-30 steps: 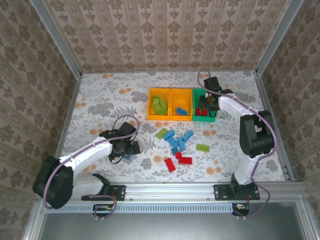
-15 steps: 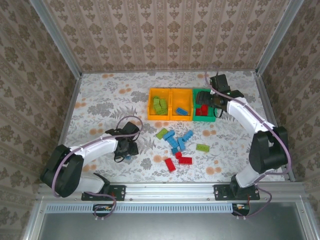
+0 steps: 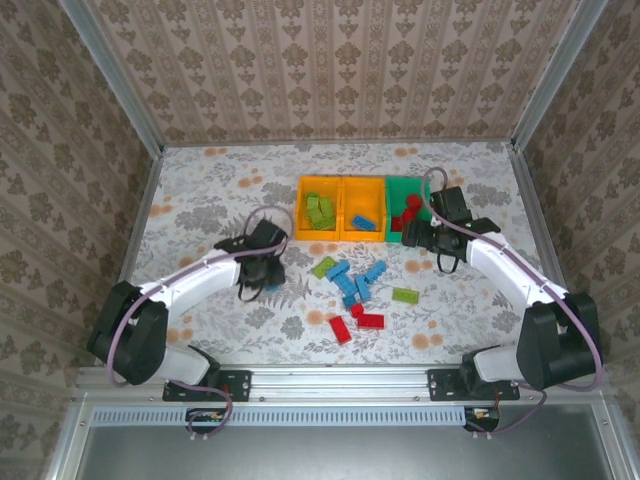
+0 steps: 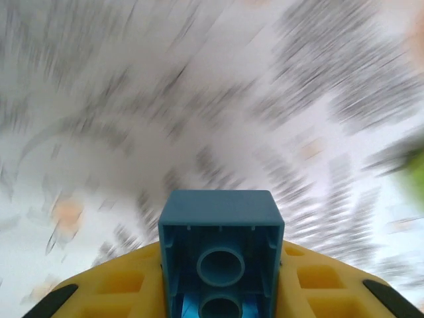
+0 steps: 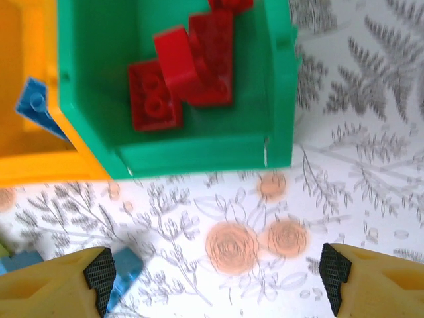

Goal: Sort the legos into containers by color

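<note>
Partway: reds (image 5: 182, 76) sit in the green bin (image 5: 199, 156), greens (image 3: 320, 210) and blues (image 3: 363, 222) in orange bins (image 3: 320, 237) left of it, ten-odd legos (image 3: 355, 290) loose before it. Left gripper (image 3: 262, 272), farther left, pinches a blue brick (image 4: 220, 245); right gripper (image 5: 215, 271) gapes empty just before it

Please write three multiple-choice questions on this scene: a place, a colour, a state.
1. Green bin stands: A at the right end of the row; B at the left end; C in the middle.
2. Brick in left gripper: A red; B blue; C green.
3. Right gripper: A open, empty; B shut on red brick; C shut on green brick.
Answers: A, the top view shows it rightmost; B, blue plastic shows between the fingers; A, fingertips stand wide apart with nothing between.
</note>
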Motion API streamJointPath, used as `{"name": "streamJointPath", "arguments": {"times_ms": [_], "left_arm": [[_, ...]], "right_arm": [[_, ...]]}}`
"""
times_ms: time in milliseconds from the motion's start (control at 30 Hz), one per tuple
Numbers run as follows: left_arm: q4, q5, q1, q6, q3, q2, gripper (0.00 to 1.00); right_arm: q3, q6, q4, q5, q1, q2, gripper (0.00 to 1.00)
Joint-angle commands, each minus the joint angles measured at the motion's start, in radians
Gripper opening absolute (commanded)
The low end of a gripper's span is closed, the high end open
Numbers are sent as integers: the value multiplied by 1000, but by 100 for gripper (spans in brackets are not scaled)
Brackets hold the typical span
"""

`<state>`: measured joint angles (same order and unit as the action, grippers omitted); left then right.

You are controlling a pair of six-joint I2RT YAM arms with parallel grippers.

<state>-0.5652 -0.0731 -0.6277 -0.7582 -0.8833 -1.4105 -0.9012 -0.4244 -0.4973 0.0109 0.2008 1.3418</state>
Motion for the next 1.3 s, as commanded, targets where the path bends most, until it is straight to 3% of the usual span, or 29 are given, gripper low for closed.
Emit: {"name": "streamJointPath", "arguments": {"times_ms": [0,400,600,767,1133,1200,1267], "left_arm": [[63,13,-5,97,-174,-48,31],[65,213,-47,306,-812,-548,33],[-8,280,-64,322,-1067,-767,34],[-12,306,-71,311,-1139,-831,37],[-41,284,-71,300,-1170,-818,79],[-41,270,-71,302,-1147,-790,95],[-39,256,-71,309,-1118,-755,100]], "right_arm": [[61,-68,-11,-22,9,-26,82],[287,-444,-66,-30,95,-138,84],[342,-482,-45,-11,154,-144,87],[352,-481,8,-10,192,-142,89],[312,-433,29,7,273,-78,90],[305,-429,31,8,278,-61,89],[294,-419,35,8,286,-43,89]]}}
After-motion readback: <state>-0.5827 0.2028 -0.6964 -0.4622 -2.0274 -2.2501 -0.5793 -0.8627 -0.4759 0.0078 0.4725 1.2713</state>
